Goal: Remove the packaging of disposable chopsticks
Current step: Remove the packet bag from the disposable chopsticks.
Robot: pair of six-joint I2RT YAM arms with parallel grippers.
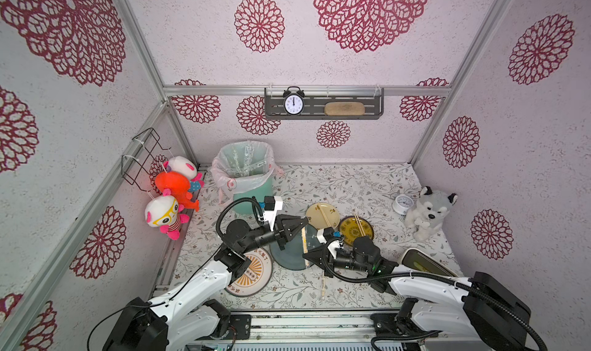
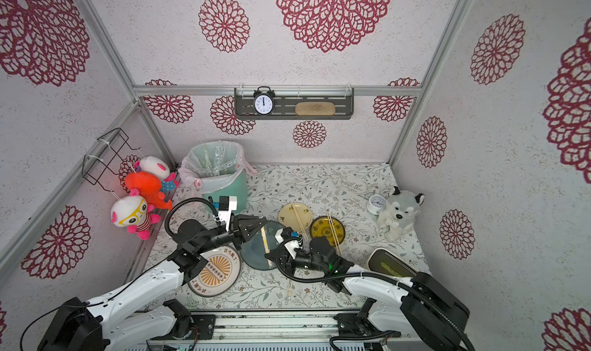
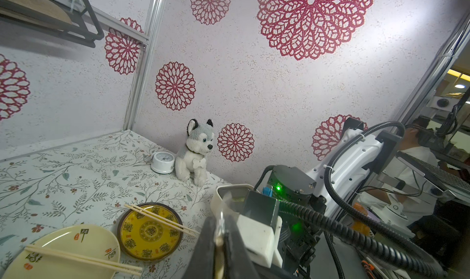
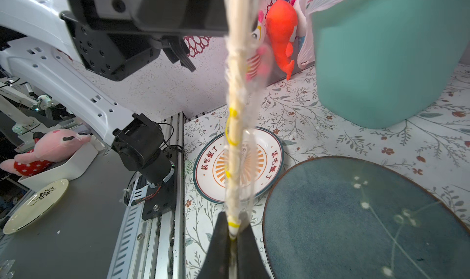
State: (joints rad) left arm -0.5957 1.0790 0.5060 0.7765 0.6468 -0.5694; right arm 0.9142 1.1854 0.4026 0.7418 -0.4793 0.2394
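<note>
One pair of disposable chopsticks (image 1: 304,247) hangs in its clear crinkly packaging (image 4: 250,92) over a blue-green plate (image 1: 286,258), stretched between both grippers. My left gripper (image 1: 305,220) is shut on the far end, where a flap of the plastic (image 3: 224,206) sticks out past the jaws. At the near end, my right gripper (image 1: 305,256) is shut on the yellow-banded tip (image 4: 233,225). Both top views show the same hold (image 2: 264,240). Bare pairs lie across a cream plate (image 1: 324,216) and a yellow plate (image 1: 359,226). Another stick (image 1: 323,287) lies on the table in front.
A teal bin (image 1: 252,199) with a pinkish liner holds discarded clear sleeves (image 1: 244,160) at the back left. A white plate with an orange sunburst (image 1: 256,280) sits under the left arm. A husky plush (image 1: 428,212), a small white clock (image 1: 403,204) and a white box (image 1: 425,263) stand on the right.
</note>
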